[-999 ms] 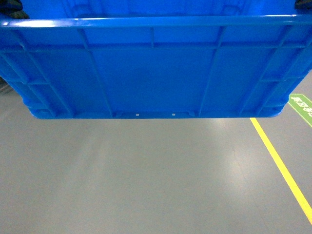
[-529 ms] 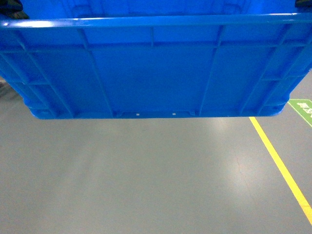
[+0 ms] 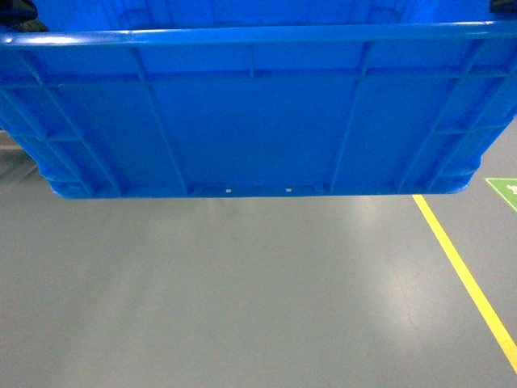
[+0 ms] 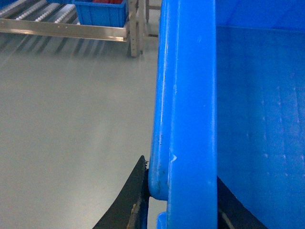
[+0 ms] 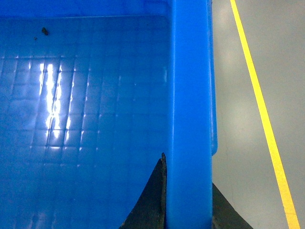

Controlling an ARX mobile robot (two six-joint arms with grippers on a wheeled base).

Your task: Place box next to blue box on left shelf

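You have the blue crate (image 3: 258, 113) carried off the floor in front of the robot. In the head view its ribbed side wall fills the upper half of the frame, with the thick rolled rim running straight across the top and grey floor (image 3: 242, 291) showing below its bottom edge.

Your left gripper (image 4: 183, 202) is clamped on the crate's left rim: in the left wrist view one dark finger (image 4: 126, 205) sits outside the rolled rim and the other shows just inside it, with the rim pinched between them. Your right gripper (image 5: 188, 205) grasps the right rim in the same way, with a dark finger (image 5: 150, 200) against the inner face of the wall and the second finger on the outer side. The right wrist view also shows the crate's smooth gridded bottom catching bright reflections, with a small dark speck (image 5: 45, 31) near the far corner.

Look to the top left of the left wrist view and you will see the roller rack (image 4: 62, 24), its grey rails and rows of small rollers ending in a metal front rail, well apart from the carried crate. A second blue crate (image 4: 101, 11) sits on that rack, with something red inside.

A yellow floor line (image 3: 464, 271) runs along the right of the head view, and a green floor marking (image 3: 505, 190) lies beyond it at the right edge.
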